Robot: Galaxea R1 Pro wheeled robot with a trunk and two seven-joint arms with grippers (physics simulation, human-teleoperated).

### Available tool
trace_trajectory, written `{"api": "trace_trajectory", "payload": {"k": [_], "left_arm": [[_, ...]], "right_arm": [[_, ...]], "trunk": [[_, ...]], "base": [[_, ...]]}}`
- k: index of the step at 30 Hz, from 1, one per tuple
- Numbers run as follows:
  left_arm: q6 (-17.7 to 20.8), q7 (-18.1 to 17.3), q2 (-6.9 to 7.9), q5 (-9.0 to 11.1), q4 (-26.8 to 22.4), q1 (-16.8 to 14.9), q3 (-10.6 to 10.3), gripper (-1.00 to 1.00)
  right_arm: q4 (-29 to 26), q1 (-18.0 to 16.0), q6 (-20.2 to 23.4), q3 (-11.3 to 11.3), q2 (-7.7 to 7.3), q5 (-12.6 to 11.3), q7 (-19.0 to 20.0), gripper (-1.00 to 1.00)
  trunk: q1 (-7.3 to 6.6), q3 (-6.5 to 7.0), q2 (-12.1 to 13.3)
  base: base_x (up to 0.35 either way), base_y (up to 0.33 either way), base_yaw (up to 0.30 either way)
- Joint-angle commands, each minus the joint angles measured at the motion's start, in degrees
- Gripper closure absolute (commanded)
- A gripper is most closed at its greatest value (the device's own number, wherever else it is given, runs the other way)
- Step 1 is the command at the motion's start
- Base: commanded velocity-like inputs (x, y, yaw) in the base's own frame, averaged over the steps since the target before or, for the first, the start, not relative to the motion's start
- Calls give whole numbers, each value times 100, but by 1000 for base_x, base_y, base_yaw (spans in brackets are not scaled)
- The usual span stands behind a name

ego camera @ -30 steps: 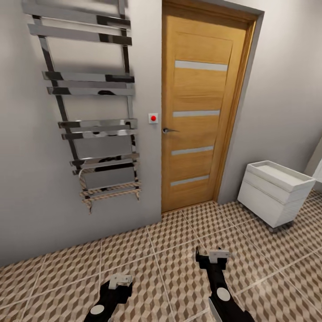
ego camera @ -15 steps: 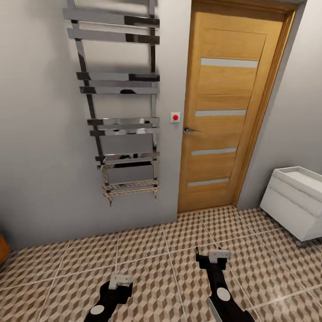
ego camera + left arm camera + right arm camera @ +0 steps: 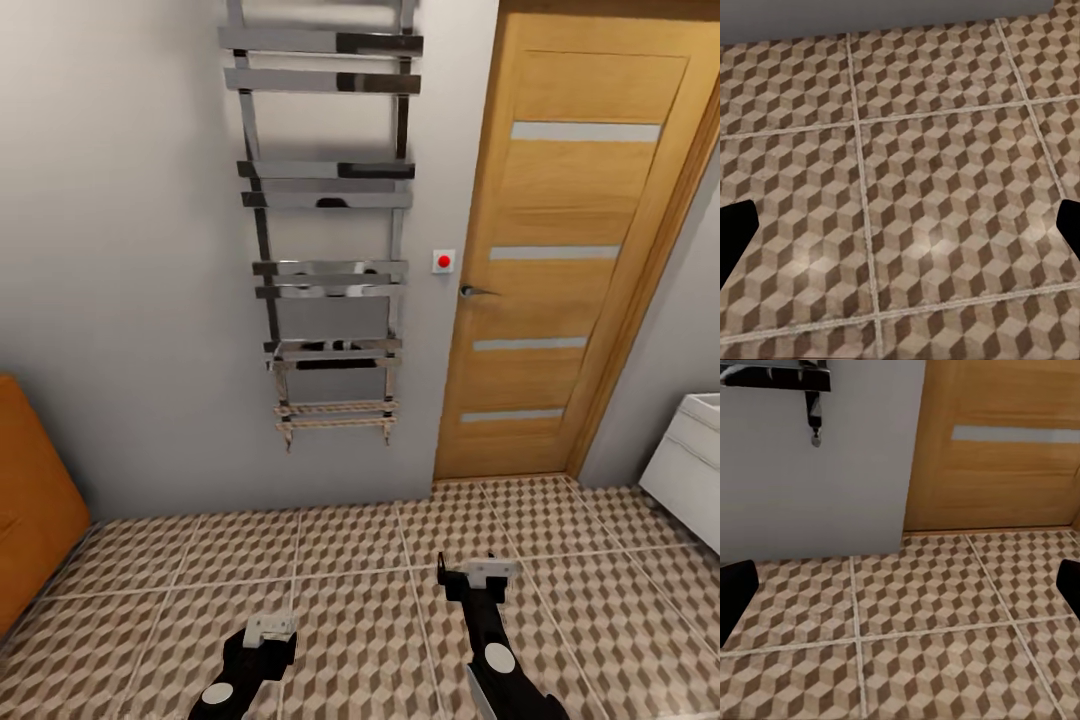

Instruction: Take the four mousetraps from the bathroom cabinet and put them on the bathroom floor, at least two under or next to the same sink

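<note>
Low, both pincers (image 3: 268, 630) (image 3: 478, 572) forward, over floor (image 3: 360, 560)

I find no readable text, label, brand or number anywhere. The nearest thing to a sign is a small white wall plate (image 3: 443, 261) with a plain red dot, beside the wooden door (image 3: 580, 250).

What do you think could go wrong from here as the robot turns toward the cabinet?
The cabinet shows only as an orange-brown edge at the head view's left, so the base might clip its corner. The towel rail juts from the wall ahead of the left gripper and right gripper; a raised arm could catch it.
</note>
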Motion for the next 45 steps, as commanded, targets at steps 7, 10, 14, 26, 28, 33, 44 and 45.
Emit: {"api": "trace_trajectory", "payload": {"k": [7, 10, 14, 26, 28, 33, 44, 45], "left_arm": [[27, 35, 3, 2, -13, -3, -23, -100], [22, 29, 3, 2, -18, -3, -23, -100], [18, 24, 3, 1, -22, -3, -24, -100], [46, 68, -12, -3, 72, -3, -16, -100], [47, 71, -13, -1, 83, -3, -15, -100], [43, 74, -30, 1, 84, -3, -15, -100], [34, 75, -41, -4, 54, -3, -11, -100], [33, 75, -38, -5, 43, -3, -9, -100]], "right_arm": [[2, -3, 5, 11, -2, 60, -55, -100], [2, -3, 5, 11, -1, 60, -55, -100], [2, -3, 5, 11, -2, 60, -55, -100], [2, -2, 5, 14, -1, 54, -55, -100], [2, -2, 5, 13, 0, 53, -55, -100], [2, -3, 5, 11, 0, 57, -55, -100], [2, -2, 5, 11, 0, 53, -55, -100], [2, -2, 5, 11, -2, 53, -55, -100]], "trunk": [[0, -23, -3], [0, -30, -3], [0, -40, -3], [0, -70, -3], [0, -74, -3], [0, -87, -3], [0, -114, -3], [0, -116, -3]], "base": [[0, 0, 281], [0, 0, 282], [0, 0, 282], [0, 0, 282], [0, 0, 282], [0, 0, 282], [0, 0, 282], [0, 0, 282]]}}
